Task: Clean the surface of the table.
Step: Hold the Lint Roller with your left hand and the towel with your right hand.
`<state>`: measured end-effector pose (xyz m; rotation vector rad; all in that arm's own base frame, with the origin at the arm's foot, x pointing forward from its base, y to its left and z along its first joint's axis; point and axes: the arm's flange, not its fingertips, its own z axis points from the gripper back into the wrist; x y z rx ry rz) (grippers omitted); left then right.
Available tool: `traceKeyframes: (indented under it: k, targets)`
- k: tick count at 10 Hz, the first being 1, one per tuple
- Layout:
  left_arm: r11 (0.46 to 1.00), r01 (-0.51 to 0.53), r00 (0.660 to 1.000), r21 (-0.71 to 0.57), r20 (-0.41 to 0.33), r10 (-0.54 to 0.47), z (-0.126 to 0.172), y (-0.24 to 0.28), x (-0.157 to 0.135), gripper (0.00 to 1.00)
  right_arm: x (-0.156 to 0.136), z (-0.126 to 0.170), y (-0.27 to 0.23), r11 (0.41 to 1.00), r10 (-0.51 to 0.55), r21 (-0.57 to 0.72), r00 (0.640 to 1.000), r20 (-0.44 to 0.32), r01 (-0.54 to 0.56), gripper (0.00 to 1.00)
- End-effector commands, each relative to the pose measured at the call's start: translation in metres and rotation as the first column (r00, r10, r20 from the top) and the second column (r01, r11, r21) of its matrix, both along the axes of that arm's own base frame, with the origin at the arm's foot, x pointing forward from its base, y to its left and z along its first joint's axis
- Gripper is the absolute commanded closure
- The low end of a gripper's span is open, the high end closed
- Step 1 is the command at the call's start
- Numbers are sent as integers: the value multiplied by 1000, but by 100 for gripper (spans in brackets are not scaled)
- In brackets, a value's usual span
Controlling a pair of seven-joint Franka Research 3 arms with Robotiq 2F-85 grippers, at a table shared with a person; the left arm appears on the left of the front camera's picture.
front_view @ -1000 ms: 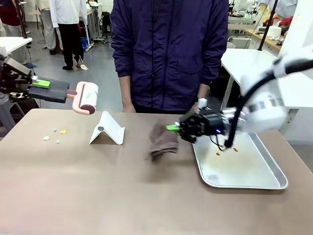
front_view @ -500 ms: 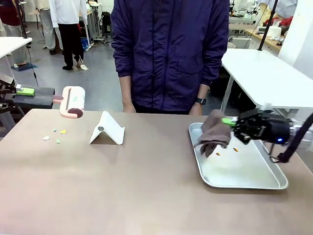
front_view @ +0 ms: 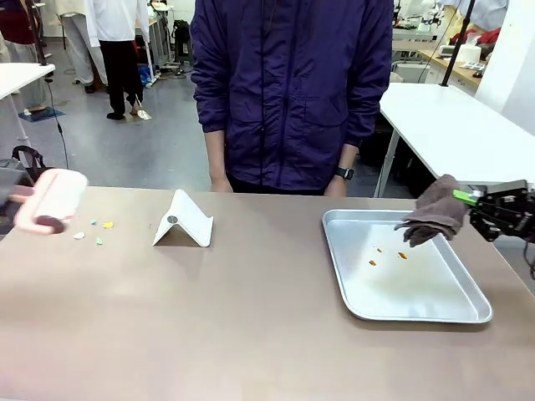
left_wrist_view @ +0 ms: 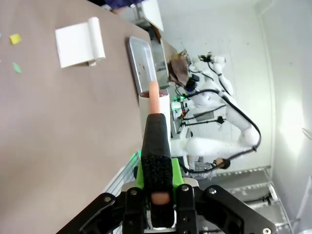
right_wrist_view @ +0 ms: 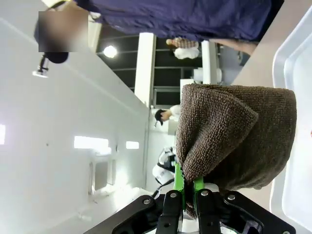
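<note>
Table (front_view: 251,334): left hand (left_wrist_view: 157,170) clamps roller (front_view: 50,200) at left edge | right hand (front_view: 466,198) clamps cloth (front_view: 430,219) above tray (front_view: 418,317) corner

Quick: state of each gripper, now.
Left gripper: shut on the lint roller handle.
Right gripper: shut on the brown cloth.

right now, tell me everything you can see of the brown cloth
The cloth is a dark brown towel with a looped, terry-like weave, soft and thick. It is bunched and folded over on itself, not spread out. The right end effector is shut on one edge, pinching it between its green pads, and the rest droops down and to the side. It hangs in the air over the far right corner of the metal tray and seems lifted clear of it. Nothing else touches it.
</note>
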<state>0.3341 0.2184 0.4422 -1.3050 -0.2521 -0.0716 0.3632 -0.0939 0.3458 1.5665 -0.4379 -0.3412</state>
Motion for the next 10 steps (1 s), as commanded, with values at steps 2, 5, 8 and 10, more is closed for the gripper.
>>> traceKeyframes:
  k: [2,5,8,10]
  targets:
    - [995,-1,999,-104,50,6,-10,65,-25,92,-120,-22,27,997,-50,70,992,115,42,100]
    - [995,7,999,-103,-40,-11,-35,84,-19,92,-126,-26,17,992,-107,80,986,130,97,100]
    - [995,-41,999,-90,-24,39,-24,74,-35,92,-39,-32,-60,992,-93,88,991,97,85,100]
    - [995,-41,999,-90,-24,39,-24,74,-35,92,-39,-32,-60,992,-93,88,991,97,85,100]
